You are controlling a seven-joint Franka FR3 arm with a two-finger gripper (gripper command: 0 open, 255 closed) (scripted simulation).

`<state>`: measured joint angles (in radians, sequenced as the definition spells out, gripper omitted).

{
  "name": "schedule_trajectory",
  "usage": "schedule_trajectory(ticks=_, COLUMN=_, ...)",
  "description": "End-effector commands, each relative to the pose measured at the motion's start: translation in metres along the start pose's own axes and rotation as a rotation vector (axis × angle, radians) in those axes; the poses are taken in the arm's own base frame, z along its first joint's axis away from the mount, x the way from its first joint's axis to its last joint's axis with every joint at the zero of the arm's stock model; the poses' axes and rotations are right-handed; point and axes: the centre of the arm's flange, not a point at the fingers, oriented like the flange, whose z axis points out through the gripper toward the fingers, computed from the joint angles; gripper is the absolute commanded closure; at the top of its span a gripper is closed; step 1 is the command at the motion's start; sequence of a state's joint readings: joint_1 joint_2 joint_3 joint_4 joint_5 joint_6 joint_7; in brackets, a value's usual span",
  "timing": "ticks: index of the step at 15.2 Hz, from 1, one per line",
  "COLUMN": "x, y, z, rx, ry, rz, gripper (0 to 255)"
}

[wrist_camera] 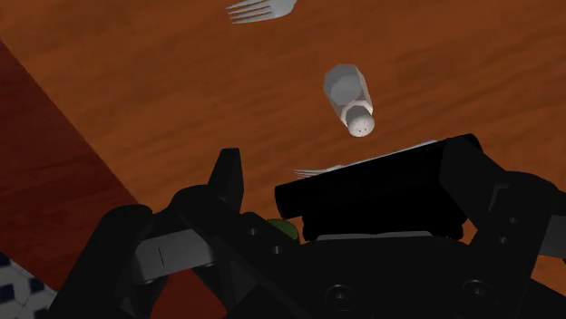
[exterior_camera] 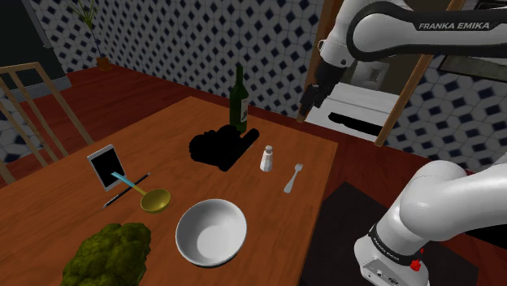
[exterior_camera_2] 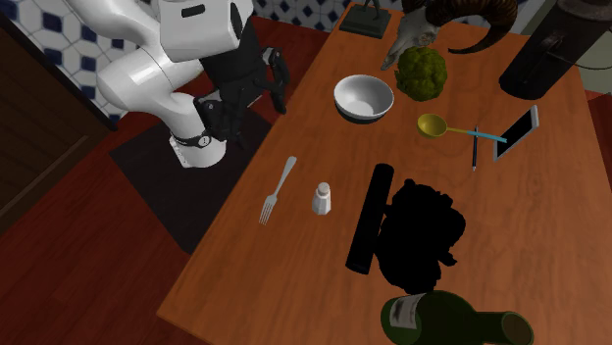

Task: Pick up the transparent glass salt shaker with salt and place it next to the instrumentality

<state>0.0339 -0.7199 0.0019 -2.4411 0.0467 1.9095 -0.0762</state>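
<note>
The salt shaker (exterior_camera: 266,158) is a small clear jar with a pale cap, upright on the wooden table (exterior_camera: 73,213) between a fork and a black shape. It also shows in the second exterior view as the shaker (exterior_camera_2: 322,199) and under the hand as the shaker (wrist_camera: 349,95). The black shape (exterior_camera: 221,146) is a lumpy mass with a long black bar (exterior_camera_2: 368,218) beside it, close to the shaker. My gripper (exterior_camera: 308,106) hangs open, high over the table's edge on the stand's side, well apart from the shaker, with nothing between its fingers (wrist_camera: 227,177). The gripper (exterior_camera_2: 279,83) is also in the second exterior view.
A dark green bottle (exterior_camera: 238,101) stands behind the black shape. A fork (exterior_camera: 292,178) lies beside the shaker. Nearer the front are a white bowl (exterior_camera: 211,231), a yellow spoon (exterior_camera: 154,199), a pen (exterior_camera: 126,188), a propped phone (exterior_camera: 106,167) and a green leafy lump (exterior_camera: 110,256).
</note>
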Motion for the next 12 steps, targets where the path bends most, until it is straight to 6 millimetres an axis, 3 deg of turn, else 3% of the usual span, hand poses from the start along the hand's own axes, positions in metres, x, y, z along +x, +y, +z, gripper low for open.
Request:
schedule_trajectory(ticks=1, x=0.006, y=-0.003, z=0.024, rx=0.006, ry=0.009, rz=0.008, gripper=0)
schedule_trajectory(ticks=12, x=0.038, y=-0.036, z=0.159, rx=0.039, ry=0.046, rz=0.045, gripper=0)
